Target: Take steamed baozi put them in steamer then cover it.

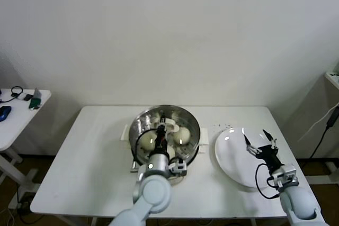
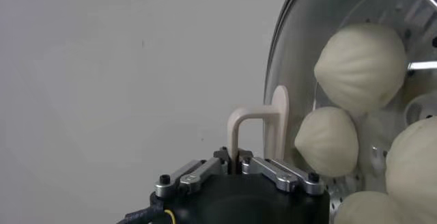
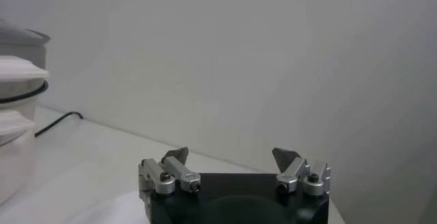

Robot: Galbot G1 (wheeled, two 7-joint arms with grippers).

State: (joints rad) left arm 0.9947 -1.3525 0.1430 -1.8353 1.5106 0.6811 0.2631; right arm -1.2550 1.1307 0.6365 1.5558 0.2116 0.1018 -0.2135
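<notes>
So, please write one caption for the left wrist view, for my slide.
Left tool shut on cream handle of round clear glass lid over cream-white dough buns in shiny steel steamer.

Setting: lab or test room, not a home kitchen | bare white wall (image 1: 169, 35) fills the upper frame | plain white table (image 1: 90, 152) at centre carries the cookware | side table (image 1: 16, 115) at far left holds cables and small devices | loose cable (image 1: 323, 130) at right edge
</notes>
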